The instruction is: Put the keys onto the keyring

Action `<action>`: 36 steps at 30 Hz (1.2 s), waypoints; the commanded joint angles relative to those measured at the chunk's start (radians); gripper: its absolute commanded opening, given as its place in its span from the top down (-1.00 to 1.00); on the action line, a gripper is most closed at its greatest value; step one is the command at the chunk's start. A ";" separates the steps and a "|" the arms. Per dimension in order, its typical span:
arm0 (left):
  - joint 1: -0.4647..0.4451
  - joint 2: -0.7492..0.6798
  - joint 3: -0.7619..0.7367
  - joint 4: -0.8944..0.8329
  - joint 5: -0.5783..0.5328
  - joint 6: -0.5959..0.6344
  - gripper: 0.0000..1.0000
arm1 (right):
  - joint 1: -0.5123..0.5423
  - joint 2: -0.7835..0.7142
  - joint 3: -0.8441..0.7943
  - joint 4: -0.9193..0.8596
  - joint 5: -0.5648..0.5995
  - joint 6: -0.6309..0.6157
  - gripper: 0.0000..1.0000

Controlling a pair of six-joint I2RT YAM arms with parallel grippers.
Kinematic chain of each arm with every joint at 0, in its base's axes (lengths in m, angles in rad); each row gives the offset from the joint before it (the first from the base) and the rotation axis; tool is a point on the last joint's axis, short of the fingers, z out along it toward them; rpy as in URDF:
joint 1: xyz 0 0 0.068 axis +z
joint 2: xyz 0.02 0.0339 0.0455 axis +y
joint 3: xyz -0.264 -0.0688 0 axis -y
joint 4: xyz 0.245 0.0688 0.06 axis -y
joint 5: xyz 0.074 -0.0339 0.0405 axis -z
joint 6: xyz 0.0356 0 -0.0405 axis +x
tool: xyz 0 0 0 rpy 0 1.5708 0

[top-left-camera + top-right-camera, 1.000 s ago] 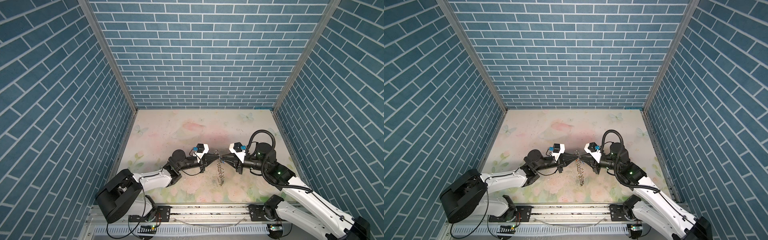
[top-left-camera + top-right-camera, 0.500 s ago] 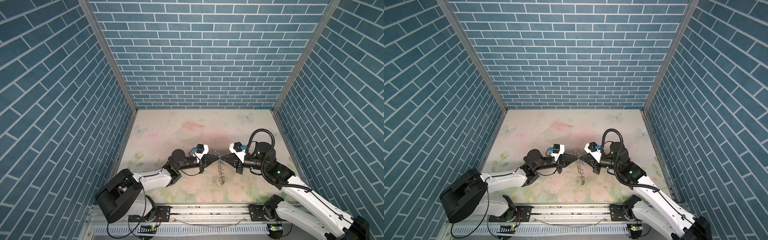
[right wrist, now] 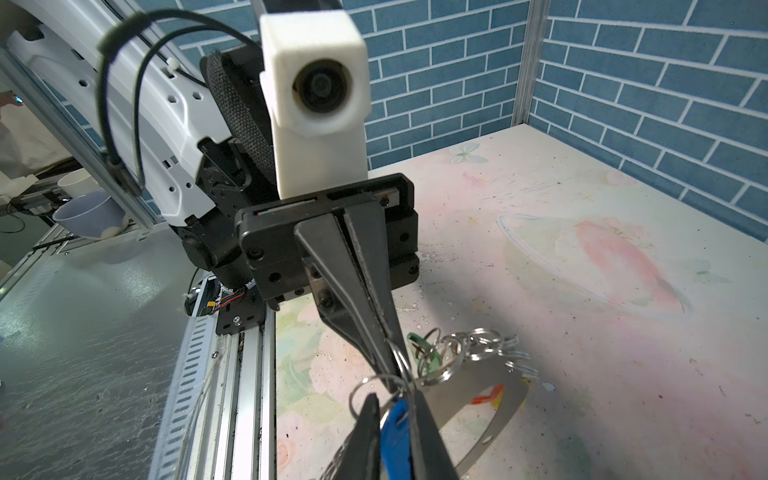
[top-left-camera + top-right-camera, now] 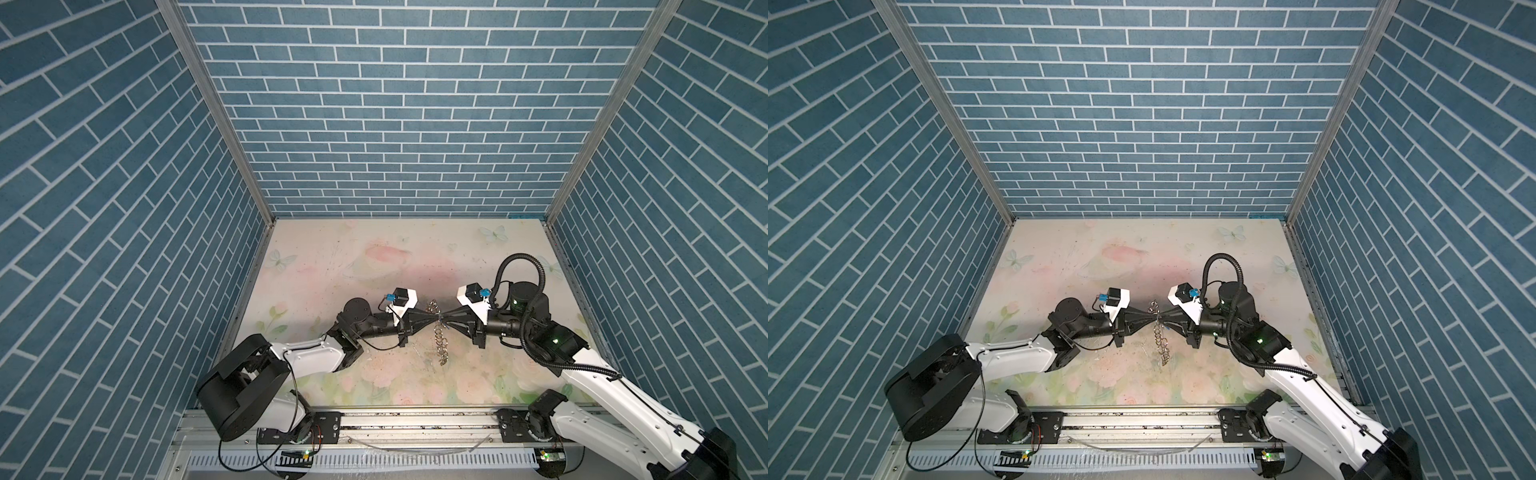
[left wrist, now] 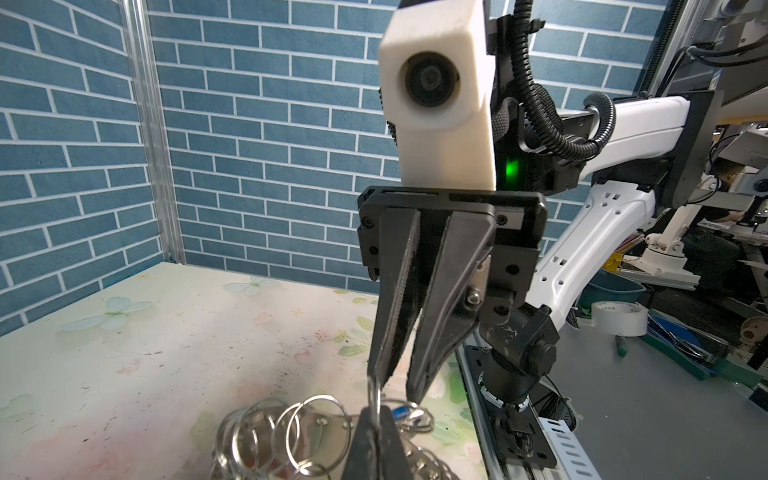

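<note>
Over the middle of the table [image 4: 374, 257] we see the left gripper [image 4: 432, 328] clenched on a ring of the keyring [image 4: 440, 353], which dangles below the two meeting tips, while the right gripper [image 4: 444, 328] has its jaws slightly apart, one fingertip [image 5: 384, 361] touching a ring, a blue key [image 3: 395, 419] showing through the gap.

Dangling silvery keyring [image 4: 439, 340]; blue key [image 3: 395, 422] beside

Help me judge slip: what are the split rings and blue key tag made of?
Split rings: likely steel, polished; they glint silver and mirror light. Blue key tag: probably plastic, smooth, semi-glossy; saturated even colour with soft highlights.
</note>
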 commanded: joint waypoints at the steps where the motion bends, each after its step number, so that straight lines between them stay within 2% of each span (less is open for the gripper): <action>1: -0.015 -0.009 0.018 0.079 0.041 0.002 1.00 | 0.016 0.017 0.040 -0.015 -0.067 -0.010 0.63; 6: -0.014 -0.022 0.014 0.056 0.034 0.022 1.00 | 0.016 -0.032 0.014 -0.002 0.041 -0.011 0.62; 19: -0.013 -0.039 0.013 0.032 0.036 0.040 1.00 | 0.015 -0.009 0.023 -0.018 0.042 -0.019 0.61; 26: -0.014 -0.033 0.016 0.035 0.048 0.041 1.00 | 0.017 0.011 0.033 -0.018 -0.091 -0.022 0.72; 33: -0.013 -0.027 0.015 0.036 0.057 0.042 1.00 | 0.017 0.013 0.041 -0.040 -0.083 -0.033 0.98; 36: -0.013 -0.042 0.013 -0.011 0.050 0.071 0.99 | 0.017 0.009 0.048 -0.058 -0.046 -0.036 1.00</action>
